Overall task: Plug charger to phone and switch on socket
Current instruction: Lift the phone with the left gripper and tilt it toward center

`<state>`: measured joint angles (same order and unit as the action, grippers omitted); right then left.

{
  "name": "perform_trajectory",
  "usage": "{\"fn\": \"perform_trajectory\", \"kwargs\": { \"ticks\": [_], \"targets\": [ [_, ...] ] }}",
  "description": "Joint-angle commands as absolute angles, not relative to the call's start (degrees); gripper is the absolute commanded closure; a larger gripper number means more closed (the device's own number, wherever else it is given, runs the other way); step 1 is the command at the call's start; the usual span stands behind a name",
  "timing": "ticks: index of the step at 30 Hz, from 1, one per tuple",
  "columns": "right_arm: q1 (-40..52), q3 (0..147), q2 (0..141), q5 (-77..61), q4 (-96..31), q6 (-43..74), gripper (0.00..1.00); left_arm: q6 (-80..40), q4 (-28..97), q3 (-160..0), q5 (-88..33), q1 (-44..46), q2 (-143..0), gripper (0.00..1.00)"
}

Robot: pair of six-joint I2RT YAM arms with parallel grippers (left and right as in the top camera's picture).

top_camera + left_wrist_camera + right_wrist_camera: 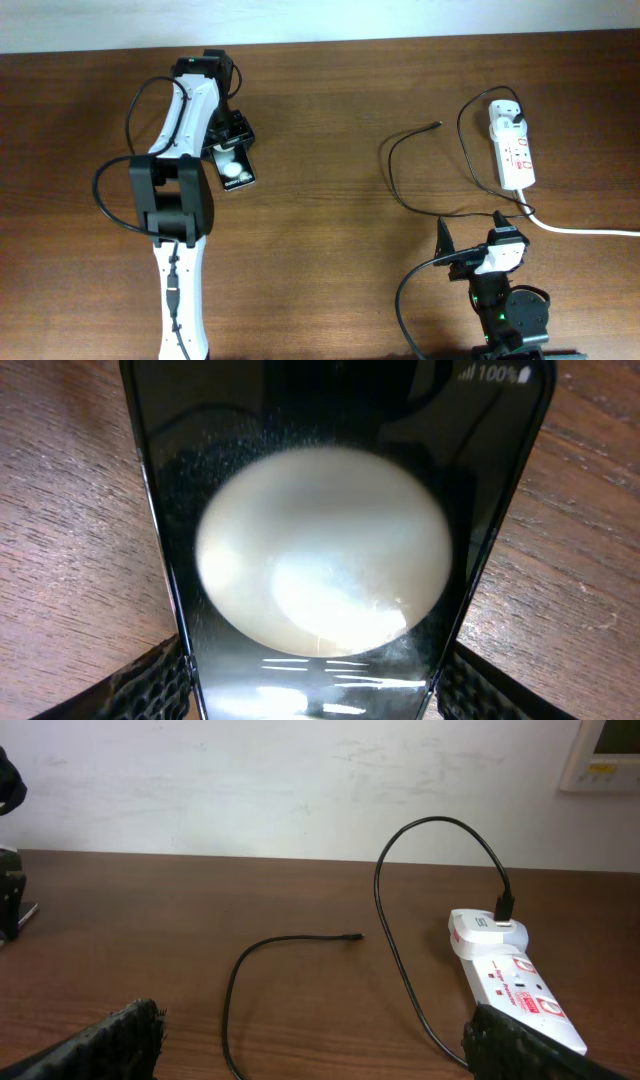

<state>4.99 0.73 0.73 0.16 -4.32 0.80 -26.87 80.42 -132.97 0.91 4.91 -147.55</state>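
table [330, 250]: dark brown wood | wall [250, 780]: white, scuffed | wall panel [606, 755]: beige, top right

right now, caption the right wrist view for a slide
Open right gripper faces the charger, tip lying loose, plugged into the socket

Glossy black phone [330, 420] on matt wood-grain table [70, 510].
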Motion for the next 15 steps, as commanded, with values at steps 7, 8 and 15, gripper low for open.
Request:
{"fn": "perform_trajectory", "kwargs": {
  "ticks": [7,8,15],
  "targets": [
    [4.80,0.32,0.32,0.27,-4.56,0.43,0.01,-26.70,96.66,-156.70,1.96,4.60,-148.38,0.37],
    [4.80,0.32,0.32,0.27,-4.56,0.43,0.01,-25.63,96.75,-157.56,1.45,4.62,-148.31,0.37],
    [4.80,0.32,0.32,0.27,-4.56,0.43,0.01,-22.87,96.75,-157.88,-0.56,5.43,-142.82,0.38]
  ]
}}
